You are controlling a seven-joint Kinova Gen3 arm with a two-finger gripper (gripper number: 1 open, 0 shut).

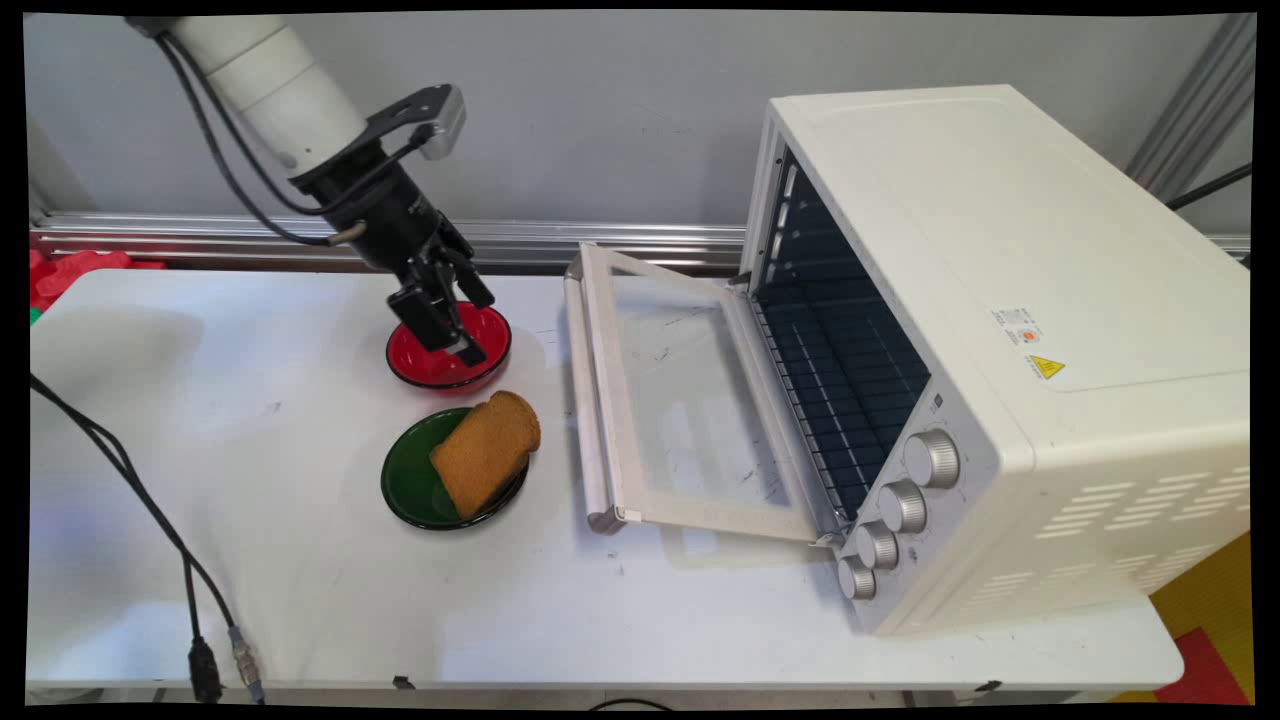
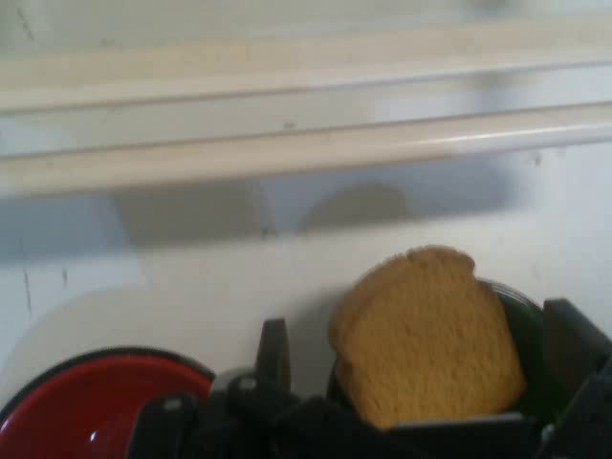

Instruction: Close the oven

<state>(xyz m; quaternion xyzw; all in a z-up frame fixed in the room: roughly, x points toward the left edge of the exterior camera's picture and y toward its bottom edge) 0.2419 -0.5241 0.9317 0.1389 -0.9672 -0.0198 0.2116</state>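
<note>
Gripper [image 1: 447, 322] is hung over the red bowl [image 1: 449, 350], fingers spread, nothing pinched; toast [image 1: 486, 451] is left on the green plate [image 1: 415, 485], mid-table.

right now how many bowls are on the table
1: a red bowl under the claw, with a green plate just in front of it, holding a slice of toast.

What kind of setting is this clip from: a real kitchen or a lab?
Most likely a lab bench staged as a kitchen. A toaster oven, door open, sits on a bare white table with loose cables across it. The arm's pincer hangs over a red bowl, beside toast on a green plate.
</note>
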